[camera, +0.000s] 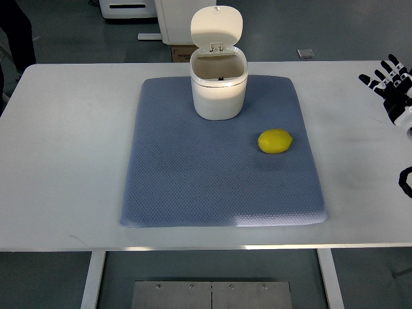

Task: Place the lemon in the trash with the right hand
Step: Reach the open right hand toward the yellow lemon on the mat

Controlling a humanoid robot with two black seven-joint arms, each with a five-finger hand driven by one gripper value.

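Note:
A yellow lemon lies on the right part of a blue-grey mat. A small white trash bin stands upright at the mat's far middle, its lid flipped up and open. My right hand shows at the picture's right edge, over the white table and well to the right of the lemon. Its black-and-white fingers are spread and hold nothing. My left hand is out of view.
The mat lies on a white table. A white cabinet base and a small grey floor plate show beyond the table's far edge. A dark shape, perhaps a person's leg, is at the far left.

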